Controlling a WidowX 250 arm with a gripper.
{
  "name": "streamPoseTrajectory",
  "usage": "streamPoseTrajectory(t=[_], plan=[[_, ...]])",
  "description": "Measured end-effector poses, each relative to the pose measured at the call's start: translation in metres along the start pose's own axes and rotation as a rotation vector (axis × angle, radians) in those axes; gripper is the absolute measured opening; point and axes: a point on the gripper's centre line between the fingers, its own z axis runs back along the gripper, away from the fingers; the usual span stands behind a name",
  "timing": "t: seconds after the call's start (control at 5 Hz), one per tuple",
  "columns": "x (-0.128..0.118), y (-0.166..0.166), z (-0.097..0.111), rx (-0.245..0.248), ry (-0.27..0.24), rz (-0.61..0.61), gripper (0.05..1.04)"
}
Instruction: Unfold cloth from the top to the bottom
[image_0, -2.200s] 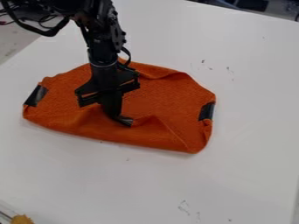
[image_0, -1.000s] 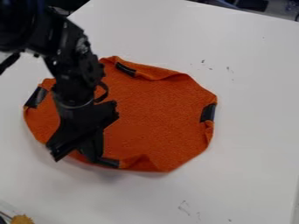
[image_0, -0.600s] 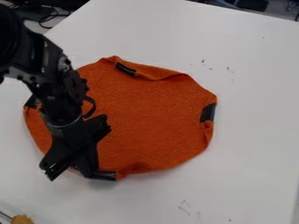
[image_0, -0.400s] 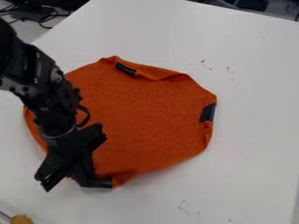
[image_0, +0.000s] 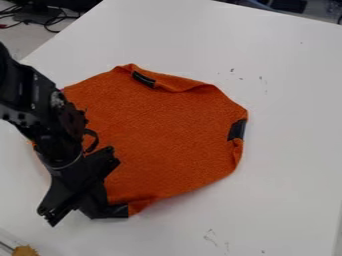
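Camera view: the hand pinches the orange cloth at its bottom corner (most lies up and rightward).

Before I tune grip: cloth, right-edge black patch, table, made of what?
Cloth: matte fabric, fine grain and soft folds; knit or woven unclear.
Black patch: perhaps tape or sewn fabric, flat, faint sheen.
Table: likely laminate or painted board, smooth and white with dark scuffs.

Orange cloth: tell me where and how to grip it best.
Probably by the black patch at the near corner, where the hand is, coming from above: that corner juts toward the camera, while the rest of the orange cloth spreads low and broad.
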Motion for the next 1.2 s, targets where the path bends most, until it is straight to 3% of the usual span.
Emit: streamPoseTrajectory(t=[0.4, 0.6, 0.8, 1.0, 1.2], plan=[[0.002, -0.006, 0.016, 0.095, -0.091, -0.072, 0.798], [0.007, -0.006, 0.022, 0.160, -0.112, -0.120, 1.007], [0.007, -0.005, 0.025, 0.181, -0.129, -0.139, 1.009], [0.010, -0.010, 0.030, 0.156, -0.150, -0.179, 1.001], [0.016, -0.021, 0.031, 0.047, -0.197, -0.333, 1.001]])
